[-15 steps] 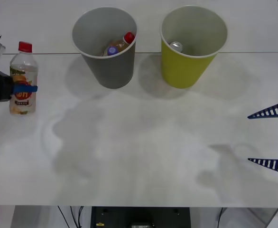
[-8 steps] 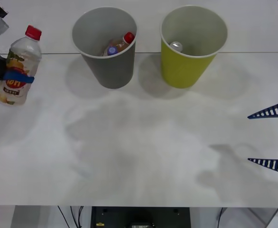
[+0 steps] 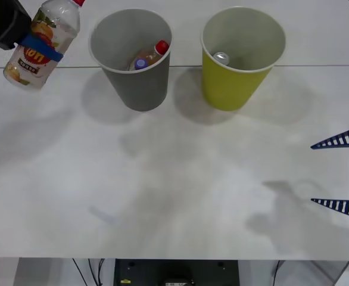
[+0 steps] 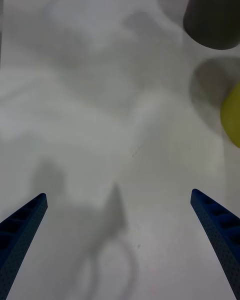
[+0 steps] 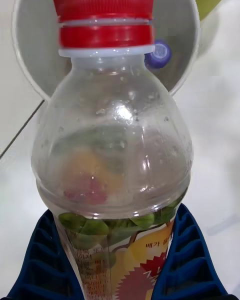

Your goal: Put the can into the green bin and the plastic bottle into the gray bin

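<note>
On the counter, the gray bin stands left of the green bin, which holds the can. My left fingers clamp the tilted plastic bottle aloft, far left. My right fingers gape wide at right.

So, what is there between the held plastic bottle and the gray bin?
Nothing. In the front view, the plastic bottle, tilted in the left gripper, and the gray bin are separated by bare table.
</note>
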Robot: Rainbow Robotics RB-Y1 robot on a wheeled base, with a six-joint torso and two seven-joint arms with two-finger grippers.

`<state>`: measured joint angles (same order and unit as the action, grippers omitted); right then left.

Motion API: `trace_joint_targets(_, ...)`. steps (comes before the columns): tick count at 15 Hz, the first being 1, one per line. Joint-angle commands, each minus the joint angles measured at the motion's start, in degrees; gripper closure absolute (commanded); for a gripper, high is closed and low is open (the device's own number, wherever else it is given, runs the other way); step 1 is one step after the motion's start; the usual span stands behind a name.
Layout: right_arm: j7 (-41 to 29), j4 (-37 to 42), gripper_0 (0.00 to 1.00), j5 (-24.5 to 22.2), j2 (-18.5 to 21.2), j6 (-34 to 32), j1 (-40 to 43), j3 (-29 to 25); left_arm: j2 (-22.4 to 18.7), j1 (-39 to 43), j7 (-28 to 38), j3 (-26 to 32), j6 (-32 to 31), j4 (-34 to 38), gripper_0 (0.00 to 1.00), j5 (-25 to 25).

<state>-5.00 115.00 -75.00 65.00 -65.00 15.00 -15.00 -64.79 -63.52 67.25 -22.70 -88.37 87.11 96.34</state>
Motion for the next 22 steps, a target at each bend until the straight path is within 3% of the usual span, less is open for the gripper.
trace_joint_targets(1,0.0,0.0,0.0,0.0,0.0,0.0,0.0,0.0,4.68,-8.2,-0.27,-4.11,1.27,-10.9,1.0,0.95)
trace_joint_targets(9,0.0,0.0,0.0,0.0,0.0,0.0,0.0,0.0,20.06,-17.52,-0.1,-4.2,6.28,-25.67,1.0,13.78)
trace_joint_targets(12,0.0,0.0,0.0,0.0,0.0,0.0,0.0,0.0,24.45,-18.48,-0.1,-3.93,7.16,-27.87,1.0,18.09)
trace_joint_targets(14,0.0,0.0,0.0,0.0,0.0,0.0,0.0,0.0,25.24,-18.48,-0.01,-3.84,7.16,-27.96,0.98,18.62)
trace_joint_targets(15,0.0,0.0,0.0,0.0,0.0,0.0,0.0,0.0,25.33,-18.48,-0.01,-3.84,7.42,-27.96,0.66,18.79)
trace_joint_targets(16,0.0,0.0,0.0,0.0,0.0,0.0,0.0,0.0,25.51,-18.4,-0.01,-3.84,7.6,-27.96,0.08,18.88)
trace_joint_targets(17,0.0,0.0,0.0,0.0,0.0,0.0,0.0,0.0,25.77,-18.4,-0.01,-3.93,7.86,-27.96,0.0,18.97)
trace_joint_targets(22,0.0,0.0,0.0,0.0,0.0,0.0,0.0,0.0,25.24,-17.96,-0.8,-3.84,8.12,-27.96,0.0,18.35)
